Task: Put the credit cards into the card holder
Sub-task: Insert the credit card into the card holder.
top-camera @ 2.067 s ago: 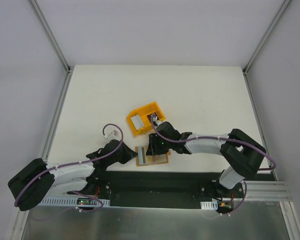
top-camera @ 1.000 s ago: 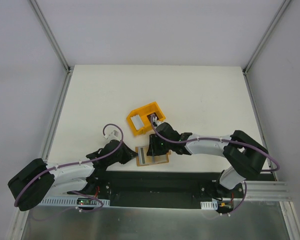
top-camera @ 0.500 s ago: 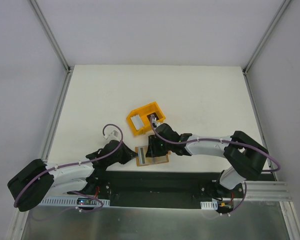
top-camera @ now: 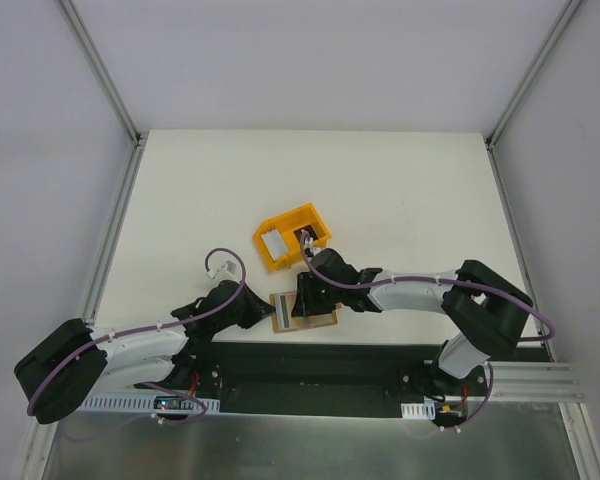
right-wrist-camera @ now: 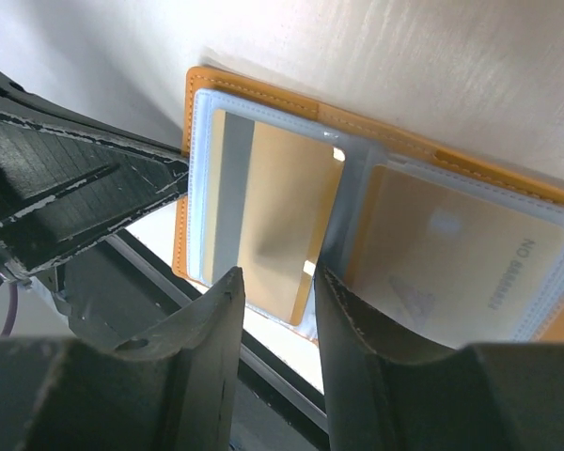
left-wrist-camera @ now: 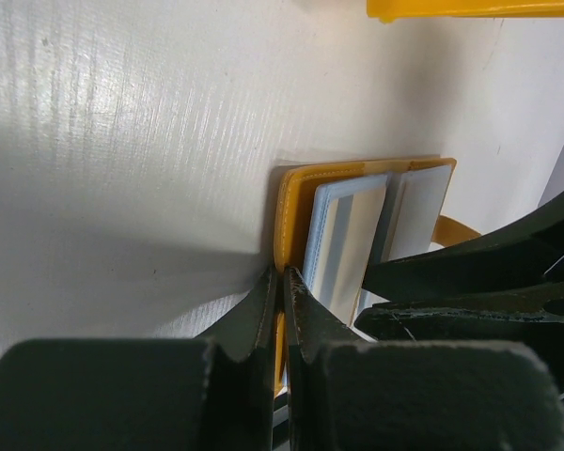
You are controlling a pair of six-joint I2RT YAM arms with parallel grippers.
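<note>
**Card holder pinned open at near table edge; right gripper over left pocket**

Change noted: against the top view of two seconds ago, the left arm and the holder lie as they did. The right gripper has edged slightly leftward over the holder.

Left gripper (left-wrist-camera: 283,282): jaws fully closed, pinching the orange left border of the card holder (left-wrist-camera: 292,193). The holder lies open and flat at the near edge of the white table (top-camera: 400,200), pale pockets facing up.

Left pocket: a tan card (right-wrist-camera: 273,207) with a grey stripe along one side sits in it. Its near end appears to stay within the holder's edge.

Right gripper (right-wrist-camera: 274,296): jaws partly apart, one finger either side of the near end of that card, nothing clamped between them. Contact with the card cannot be confirmed.

Right pocket: a second tan card (right-wrist-camera: 451,254) lies fully inside. It carries a faint triangular mark and a printed line beginning "NO", followed by digits not legible with certainty.

The yellow bin (top-camera: 292,237) stands just beyond the holder, with a grey card (top-camera: 271,243) inside.
</note>
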